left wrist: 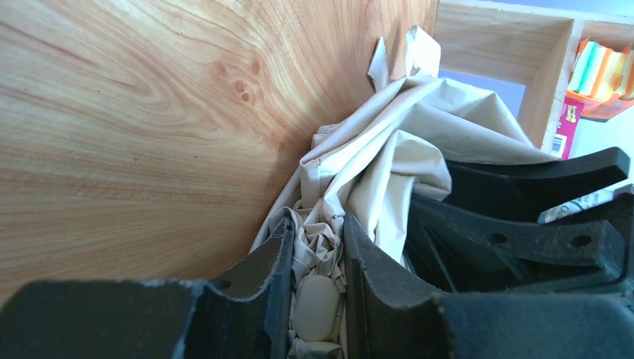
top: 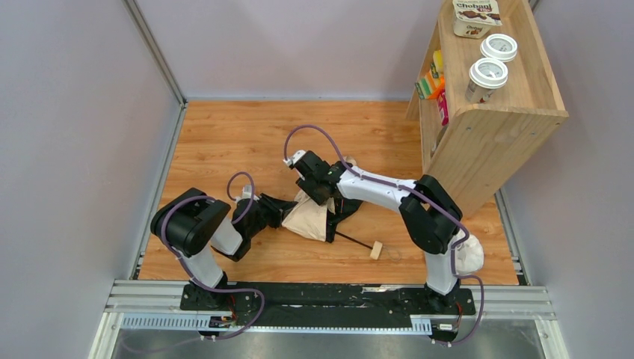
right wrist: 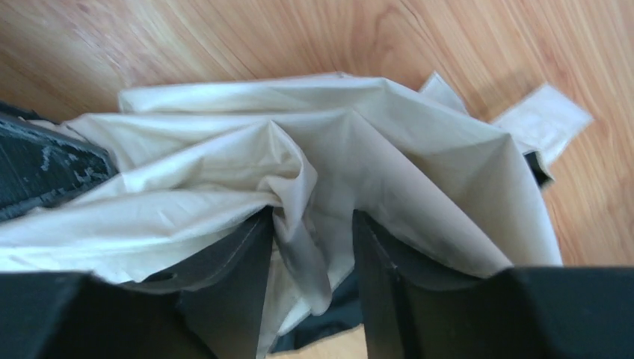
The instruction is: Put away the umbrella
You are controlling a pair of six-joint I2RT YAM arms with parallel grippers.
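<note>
The umbrella (top: 310, 217) lies folded on the wooden table, its cream canopy bunched between both arms. Its thin dark shaft (top: 353, 239) runs right to a small wooden knob handle (top: 376, 249). My left gripper (top: 288, 213) is shut on the canopy's left end; the left wrist view shows its fingers (left wrist: 318, 224) squeezing crumpled fabric and a cream oval cap (left wrist: 315, 307). My right gripper (top: 318, 196) sits over the canopy from behind. In the right wrist view its jaws (right wrist: 312, 217) stand apart, with a loose fold of umbrella fabric (right wrist: 224, 149) hanging between them. The strap tab (right wrist: 542, 116) sticks up above the table.
A wooden shelf unit (top: 486, 142) stands at the back right, with lidded cups (top: 487, 75) on top and colourful packets inside. A white lumpy plastic bag (top: 471, 254) rests beside the right arm's base. Grey walls enclose the table on the left, back and right.
</note>
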